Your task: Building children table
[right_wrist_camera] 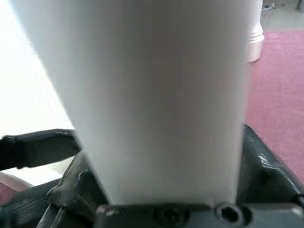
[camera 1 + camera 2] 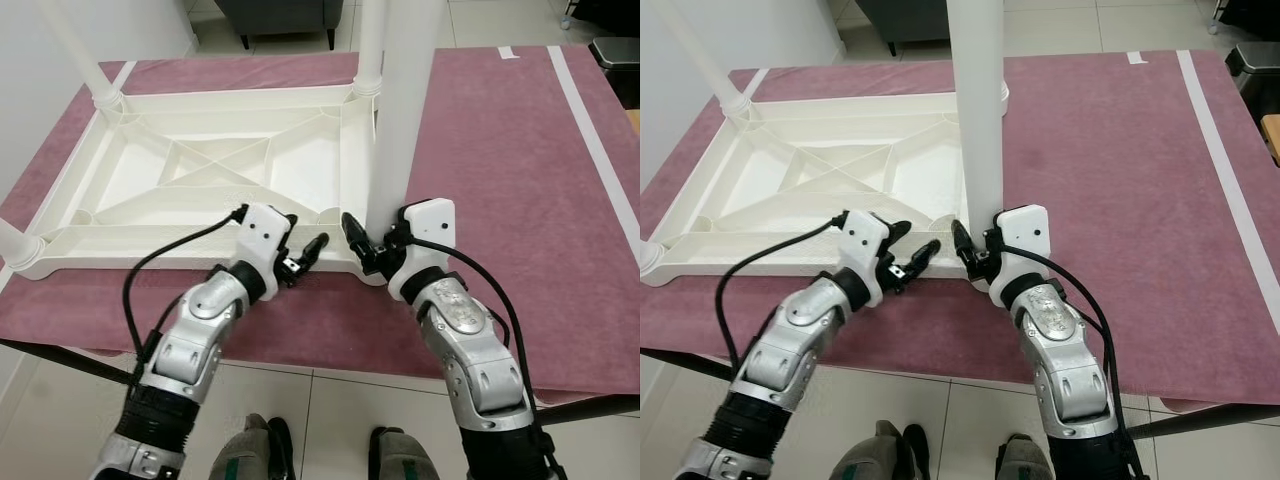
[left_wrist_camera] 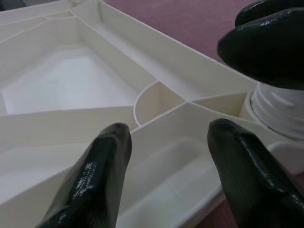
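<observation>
An upturned white plastic table top [image 2: 210, 170] is laid ribbed side up on a maroon cloth [image 2: 500, 150] that covers the bench, towards its left half. White legs are seen standing at its corners — one at the far left [image 2: 75, 50], one at the far right [image 2: 372, 40], and the base of one at the near left edge [image 2: 15, 240].

At the near right corner a fourth white leg [image 2: 400, 110] is stood upright in its socket. The right pincer [image 2: 372, 240] is clamped around the foot of this leg, a black finger [image 1: 42, 145] being visible to either side of the white tube in the right wrist view.

The left pincer [image 2: 300, 258] is held just left of that corner, over the near rim of the table top, with its fingers [image 3: 102, 166] apart and nothing between them. In the left wrist view the threaded collar [image 3: 278, 111] of the leg socket is seen just beyond them, partly covered by a black finger of the right pincer [image 3: 266, 40].

White tape strips [image 2: 590, 130] are laid along the cloth at the right. A tiled floor [image 2: 320, 410] is seen below the near edge of the bench, and a dark armchair [image 2: 280, 18] stands beyond its far edge.
</observation>
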Robot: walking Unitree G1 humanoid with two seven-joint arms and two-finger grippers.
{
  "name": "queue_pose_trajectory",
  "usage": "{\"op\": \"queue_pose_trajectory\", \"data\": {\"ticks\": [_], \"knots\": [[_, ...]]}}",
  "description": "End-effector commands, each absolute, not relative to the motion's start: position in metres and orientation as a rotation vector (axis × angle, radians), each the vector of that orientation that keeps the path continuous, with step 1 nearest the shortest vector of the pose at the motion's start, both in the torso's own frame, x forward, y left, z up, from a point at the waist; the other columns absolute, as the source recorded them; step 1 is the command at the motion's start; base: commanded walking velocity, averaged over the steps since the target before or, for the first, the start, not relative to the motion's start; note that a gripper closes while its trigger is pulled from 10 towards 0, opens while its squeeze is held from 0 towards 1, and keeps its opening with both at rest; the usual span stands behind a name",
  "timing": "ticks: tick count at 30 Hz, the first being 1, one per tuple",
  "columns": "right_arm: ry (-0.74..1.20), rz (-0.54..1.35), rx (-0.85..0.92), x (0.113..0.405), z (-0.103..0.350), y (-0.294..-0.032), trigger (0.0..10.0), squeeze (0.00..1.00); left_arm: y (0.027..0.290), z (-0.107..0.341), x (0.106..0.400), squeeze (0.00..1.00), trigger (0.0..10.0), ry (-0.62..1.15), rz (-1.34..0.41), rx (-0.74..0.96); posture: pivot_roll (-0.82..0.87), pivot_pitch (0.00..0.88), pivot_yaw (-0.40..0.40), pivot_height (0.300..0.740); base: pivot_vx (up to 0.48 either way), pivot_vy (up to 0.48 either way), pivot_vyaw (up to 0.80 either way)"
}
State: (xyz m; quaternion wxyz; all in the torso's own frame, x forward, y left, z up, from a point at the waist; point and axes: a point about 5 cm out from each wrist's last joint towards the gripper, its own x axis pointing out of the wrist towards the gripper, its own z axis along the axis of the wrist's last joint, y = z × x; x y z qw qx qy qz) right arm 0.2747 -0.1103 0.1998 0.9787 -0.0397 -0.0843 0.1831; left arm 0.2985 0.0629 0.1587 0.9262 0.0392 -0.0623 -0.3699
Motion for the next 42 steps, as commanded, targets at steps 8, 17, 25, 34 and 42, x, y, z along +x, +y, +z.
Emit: {"op": "queue_pose_trajectory", "data": {"ticks": [8, 17, 25, 34, 42], "knots": [[-0.188, 0.539, -0.091, 0.259, 0.206, -0.091, 10.0, 0.00, 0.069, 0.136, 0.305, 0.00, 10.0, 0.052, -0.868, 0.114, -0.10, 0.156, 0.138, 0.740, 0.000, 0.000, 0.00], [-0.209, 0.590, -0.194, 0.260, 0.216, -0.114, 10.0, 0.00, 0.087, 0.122, 0.289, 0.00, 10.0, 0.189, -1.072, 0.127, -0.10, 0.151, 0.149, 0.740, 0.000, 0.000, 0.00], [-0.199, 0.797, -0.218, 0.274, 0.228, -0.123, 10.0, 0.00, 0.098, 0.127, 0.297, 0.00, 10.0, 0.196, -1.119, 0.140, -0.09, 0.149, 0.151, 0.740, 0.000, 0.000, 0.00], [-0.126, 1.080, -0.120, 0.278, 0.229, -0.114, 10.0, 0.00, 0.104, 0.130, 0.299, 0.00, 10.0, 0.201, -1.118, 0.138, -0.08, 0.152, 0.152, 0.740, 0.000, 0.000, 0.00], [-0.044, 1.079, -0.189, 0.277, 0.207, -0.116, 0.0, 0.00, 0.103, 0.128, 0.299, 0.00, 10.0, 0.209, -1.118, 0.131, -0.09, 0.159, 0.151, 0.740, 0.000, 0.000, 0.00]]}}
